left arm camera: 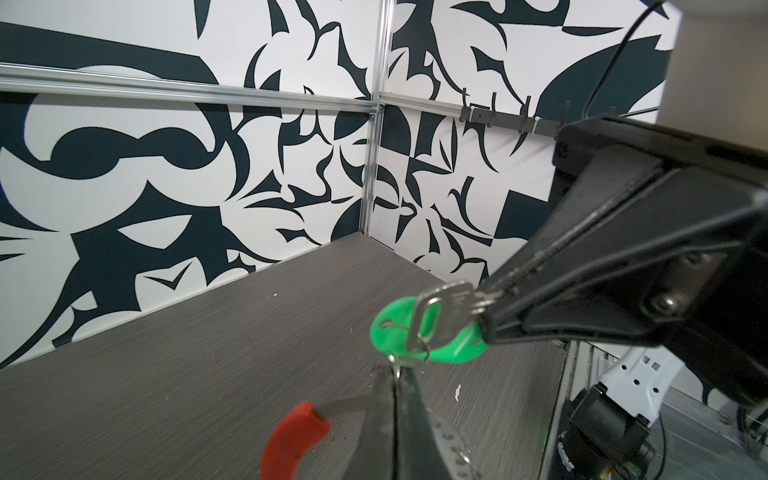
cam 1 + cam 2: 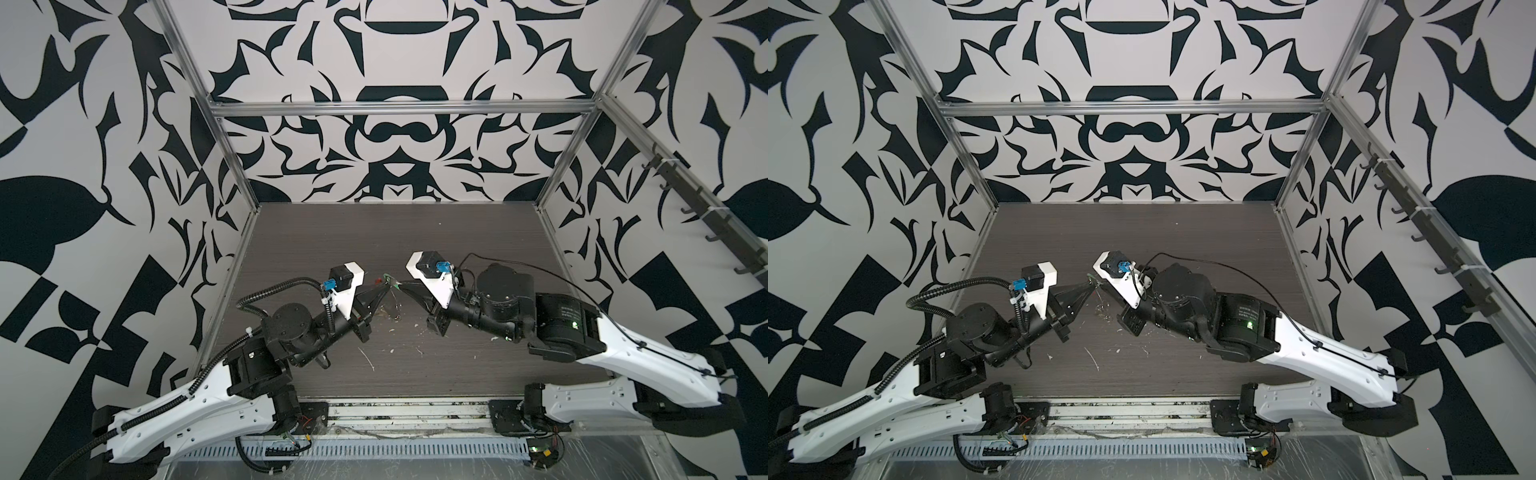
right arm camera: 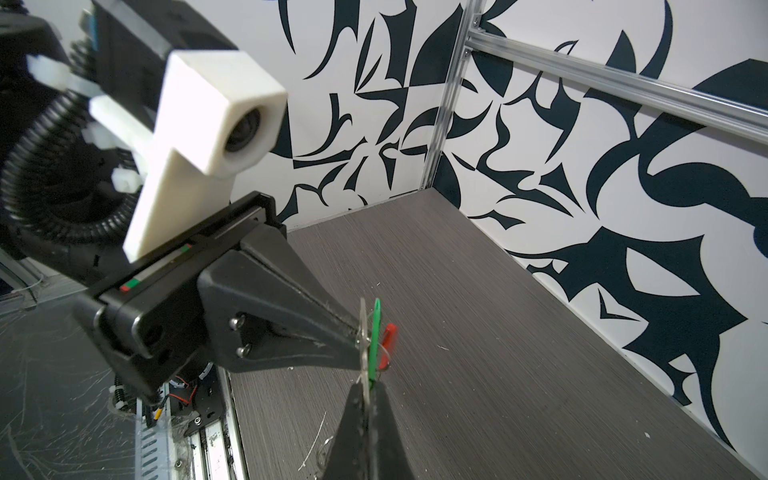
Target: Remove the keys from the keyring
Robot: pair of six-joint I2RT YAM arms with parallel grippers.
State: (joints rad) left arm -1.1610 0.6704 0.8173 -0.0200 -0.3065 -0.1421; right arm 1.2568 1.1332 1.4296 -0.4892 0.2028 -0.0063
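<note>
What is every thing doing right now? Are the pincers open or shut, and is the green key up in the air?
keyring, up in the air, pinched at its wire.
green-tag key, up in the air, pinched by its silver blade; hooked on the keyring or free, cannot tell.
left pincer, shut on the keyring.
right pincer, shut on the green-tag key.

Bright, even, diffuse light; faint shadows; bowed edges; soft-focus wrist-view foregrounds.
</note>
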